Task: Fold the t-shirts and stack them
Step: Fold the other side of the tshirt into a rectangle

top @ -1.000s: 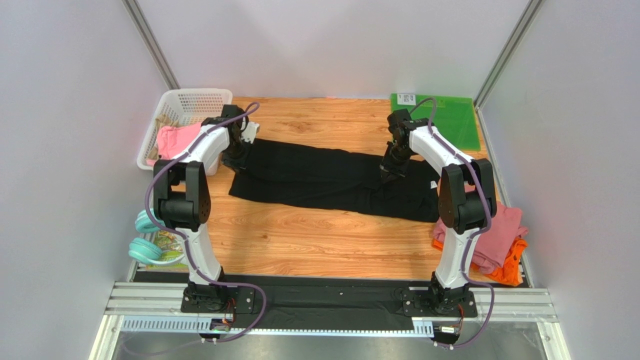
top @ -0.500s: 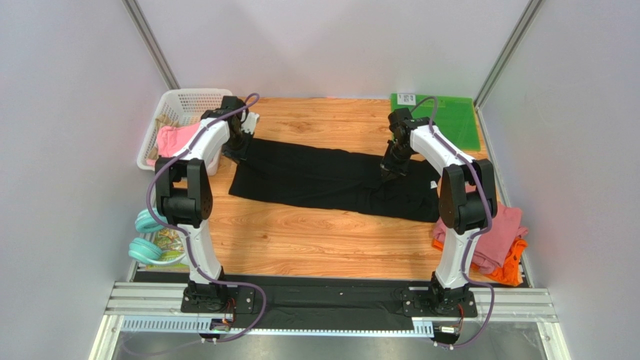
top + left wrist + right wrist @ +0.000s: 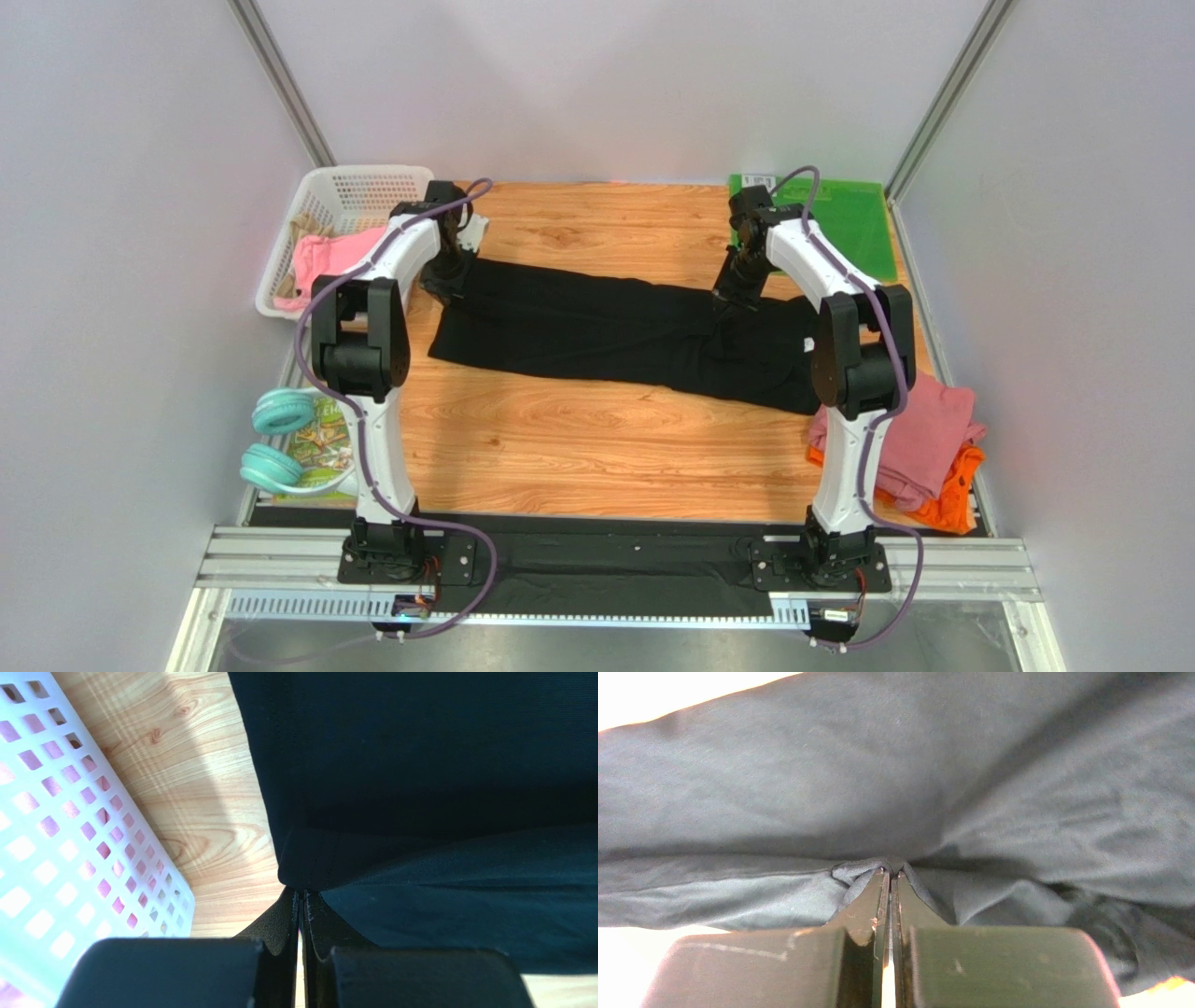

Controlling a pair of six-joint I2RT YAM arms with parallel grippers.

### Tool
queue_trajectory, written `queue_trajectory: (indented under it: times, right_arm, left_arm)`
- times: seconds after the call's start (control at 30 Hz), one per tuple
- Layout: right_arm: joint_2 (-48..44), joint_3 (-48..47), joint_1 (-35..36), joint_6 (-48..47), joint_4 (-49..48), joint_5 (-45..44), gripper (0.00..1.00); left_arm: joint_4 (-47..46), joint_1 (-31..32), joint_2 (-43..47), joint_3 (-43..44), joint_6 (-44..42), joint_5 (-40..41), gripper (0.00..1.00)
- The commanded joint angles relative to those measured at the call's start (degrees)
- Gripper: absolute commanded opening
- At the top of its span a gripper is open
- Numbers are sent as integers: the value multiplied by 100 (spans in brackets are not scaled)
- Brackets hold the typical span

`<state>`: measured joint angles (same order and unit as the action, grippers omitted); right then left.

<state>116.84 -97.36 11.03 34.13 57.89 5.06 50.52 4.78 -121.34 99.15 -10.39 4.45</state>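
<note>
While the black t-shirt (image 3: pixel 589 336) lies spread across the far half of the desk (image 3: pixel 561 448), my left gripper (image 3: pixel 300 896) and right gripper (image 3: pixel 892 876) each have jaws clamped on it short of its far edge.

- Overhead view: bright, even light; faint shadows on the table (image 3: pixel 561 448).
- Left wrist view: near fingers (image 3: pixel 277 924) blurred.
- Right wrist view: overexposed, black t-shirt (image 3: pixel 878 777) washed grey, white glare in corners.

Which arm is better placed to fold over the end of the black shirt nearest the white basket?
Left. The left fingers are shut on the black shirt at its corner right beside the basket. The right fingers pinch a fold of the shirt toward the other end, near the green mat.
</note>
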Motion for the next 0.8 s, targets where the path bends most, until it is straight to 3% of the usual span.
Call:
queue_trajectory:
  times: [0.0, 0.13, 0.17, 0.2, 0.4, 0.43, 0.47, 0.53, 0.57, 0.6, 0.63, 0.77]
  right_arm:
    - [366, -292, -48, -143, 56, 21, 0]
    - [515, -433, -39, -222, 100, 74, 6]
    - [585, -528, -39, -266, 135, 83, 10]
    - [621, -582, -39, -275, 196, 92, 19]
    - [674, -1029, -39, -381, 442, -22, 41]
    - [630, -1091, -39, -398, 486, -83, 42]
    - [586, -1144, -39, -416, 591, -206, 43]
    - [377, -1198, -39, -433, 653, -321, 45]
    - [279, -1163, -39, -433, 671, -382, 45]
    - [183, -1119, -48, -425, 671, -400, 46]
    - [-45, -979, -48, -399, 680, -401, 46]
    - [-792, -329, -39, -363, 514, -295, 46]
  left_arm:
    - [-95, -64, -30, 139, -7, 372, 0]
    - [-104, -82, -48, 288, -24, 644, 0]
    - [-113, -82, -65, 297, -24, 706, 0]
    - [-139, -82, -48, 297, -33, 767, 0]
    - [-288, -117, 31, 210, -42, 1304, 5]
    - [-297, -117, 40, 218, -59, 1374, 11]
    - [-297, -117, 75, 218, -68, 1375, 29]
    - [-280, -117, 145, 192, -68, 1348, 53]
    - [-280, -117, 233, 183, -42, 1339, 79]
    - [-280, -109, 286, 166, -50, 1348, 90]
    - [-271, -108, 391, 148, -51, 1322, 98]
    - [-227, 14, 874, -80, -42, 1024, 100]
